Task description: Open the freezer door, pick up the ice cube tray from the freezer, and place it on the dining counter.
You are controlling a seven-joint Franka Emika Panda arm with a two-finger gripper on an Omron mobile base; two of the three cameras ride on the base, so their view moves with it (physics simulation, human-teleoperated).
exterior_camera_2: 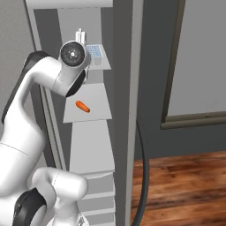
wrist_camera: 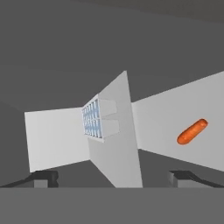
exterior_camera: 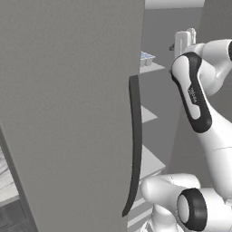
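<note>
Freezer door (exterior_camera: 68, 113) open; we see the tray (wrist_camera: 92, 117) on an upper shelf (exterior_camera_2: 103, 65), gripper (wrist_camera: 113, 177) fingers wide, apart from it.

The freezer door (exterior_camera: 68, 113) is rendered matte grey, its curved handle (exterior_camera: 134, 145) dark grey. Ahead of the gripper (wrist_camera: 111, 177), whose tips are dark, the ice cube tray (wrist_camera: 92, 117) is patterned with light blue square cells in rows inside a pale rim. The shelves (wrist_camera: 111, 148) are coloured pale grey-white, the freezer walls darker grey. An orange sausage-shaped item (wrist_camera: 191, 131) is seen on a shelf. A floor (exterior_camera_2: 185, 190) of reddish-brown wood grain is shown.
</note>
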